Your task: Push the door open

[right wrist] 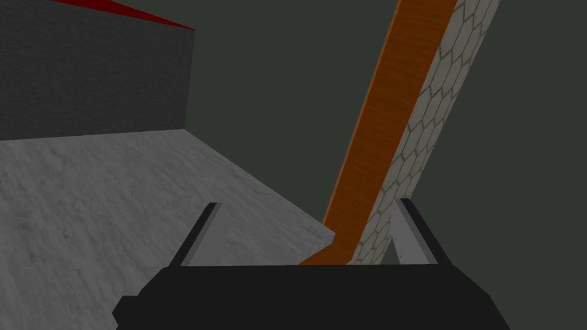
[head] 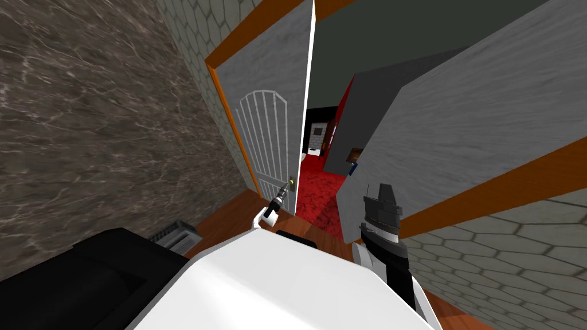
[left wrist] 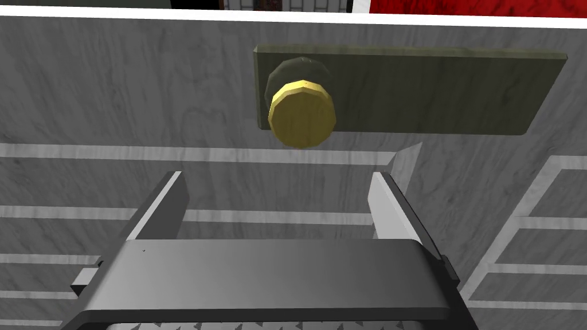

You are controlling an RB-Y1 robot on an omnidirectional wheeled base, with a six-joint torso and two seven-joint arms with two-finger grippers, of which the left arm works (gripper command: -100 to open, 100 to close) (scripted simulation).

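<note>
The grey door (head: pixel 269 86) with white panel lines stands ajar in an orange frame (head: pixel 228 112). Its yellow knob (left wrist: pixel 301 114) sits on a dark olive plate (left wrist: pixel 435 91) near the door's free edge. My left gripper (left wrist: pixel 281 175) is open, close to the door face just beside the knob, with nothing between its fingers. In the head view the left gripper (head: pixel 282 195) reaches to the knob (head: pixel 292 184). My right gripper (head: pixel 383 195) is raised beside the grey wall (head: pixel 458 126) on the right; the right gripper (right wrist: pixel 308 203) stands open and empty.
Red carpet (head: pixel 315 189) shows through the gap beyond the door. A dark marbled wall (head: pixel 86 126) runs along the left, with a floor vent (head: pixel 172 234) below it. I stand on a wooden floor (head: pixel 229 215).
</note>
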